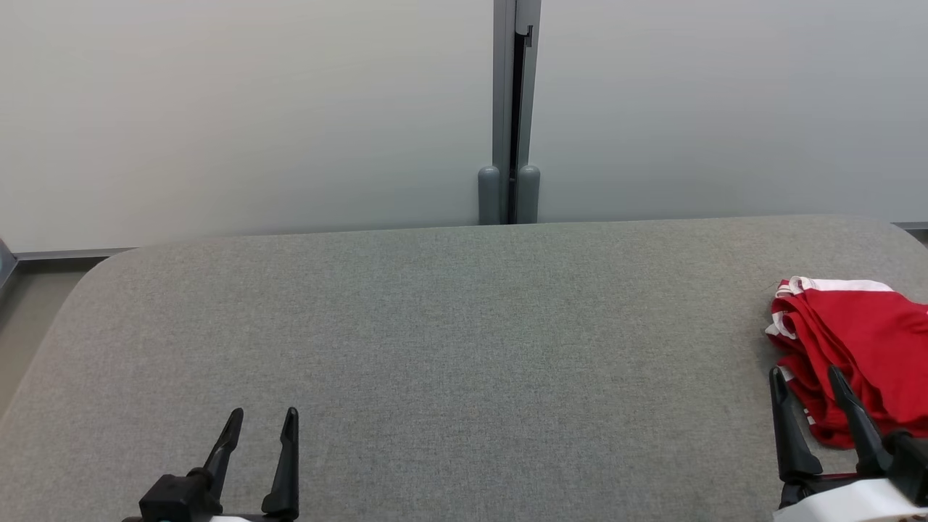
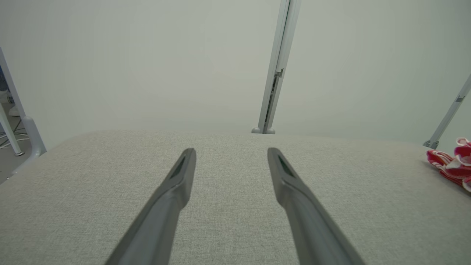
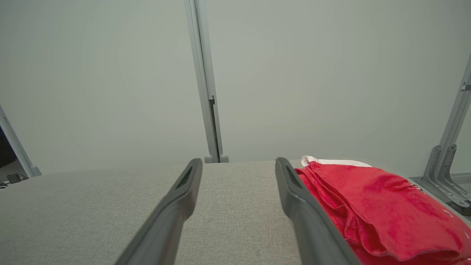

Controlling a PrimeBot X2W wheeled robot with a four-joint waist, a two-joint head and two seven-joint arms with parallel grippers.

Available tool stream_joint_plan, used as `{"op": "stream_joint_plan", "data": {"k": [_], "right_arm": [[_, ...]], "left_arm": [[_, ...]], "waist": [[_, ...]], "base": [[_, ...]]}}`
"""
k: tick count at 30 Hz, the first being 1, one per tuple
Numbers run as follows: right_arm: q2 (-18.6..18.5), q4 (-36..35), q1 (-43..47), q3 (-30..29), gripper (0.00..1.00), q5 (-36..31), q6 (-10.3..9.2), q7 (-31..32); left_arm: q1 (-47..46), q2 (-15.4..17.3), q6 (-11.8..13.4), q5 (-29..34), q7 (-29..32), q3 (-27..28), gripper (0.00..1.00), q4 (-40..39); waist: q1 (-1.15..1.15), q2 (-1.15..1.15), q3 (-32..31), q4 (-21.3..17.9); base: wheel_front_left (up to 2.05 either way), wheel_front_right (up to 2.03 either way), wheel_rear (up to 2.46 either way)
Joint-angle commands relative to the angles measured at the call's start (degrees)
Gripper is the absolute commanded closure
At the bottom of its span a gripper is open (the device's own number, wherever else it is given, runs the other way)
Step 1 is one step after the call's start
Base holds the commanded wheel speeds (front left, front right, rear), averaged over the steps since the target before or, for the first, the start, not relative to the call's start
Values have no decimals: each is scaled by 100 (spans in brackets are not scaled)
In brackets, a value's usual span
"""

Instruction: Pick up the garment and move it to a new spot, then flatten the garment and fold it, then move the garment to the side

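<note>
Two long-fingered dark hands at a grey fabric-covered worktop [image 1: 464, 326]. At the worktop's near left, the left hand [image 1: 263, 413] has its fingers spread apart and holds nothing. At the worktop's near right, the right hand [image 1: 806, 371] is likewise parted and empty. Its outer finger [image 3: 312, 221] lies just beside the folded red garment with white trim [image 1: 855, 341]; whether they touch cannot be told. The garment rests folded at the worktop's right edge, well apart from the left hand.
</note>
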Motion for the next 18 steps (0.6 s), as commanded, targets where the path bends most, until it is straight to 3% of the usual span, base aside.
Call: {"op": "stream_joint_plan", "data": {"k": [1,7,8,12,18], "right_arm": [[-12,13,-44,-18,0,-20,0,-26],[10,-8,-58,-45,0,-36,0,-26],[30,-5,-18,-31,100,-14,0,0],[133,150,86,-11,100,51,0,39],[180,180,-6,-96,100,675,0,223]], "left_arm": [[-99,13,-40,45,-8,42,0,21],[-108,-9,-60,46,-8,91,0,62],[-37,-24,-44,38,0,69,100,60],[76,-63,-44,-21,46,74,100,248],[-49,-60,-52,-680,252,176,100,245]], "waist": [[0,0,0,2],[0,0,-17,4],[0,0,-16,4],[0,0,-14,2],[0,0,12,-4]], "base": [[0,0,0],[0,0,0],[0,0,0],[0,0,0],[0,0,0]]}}
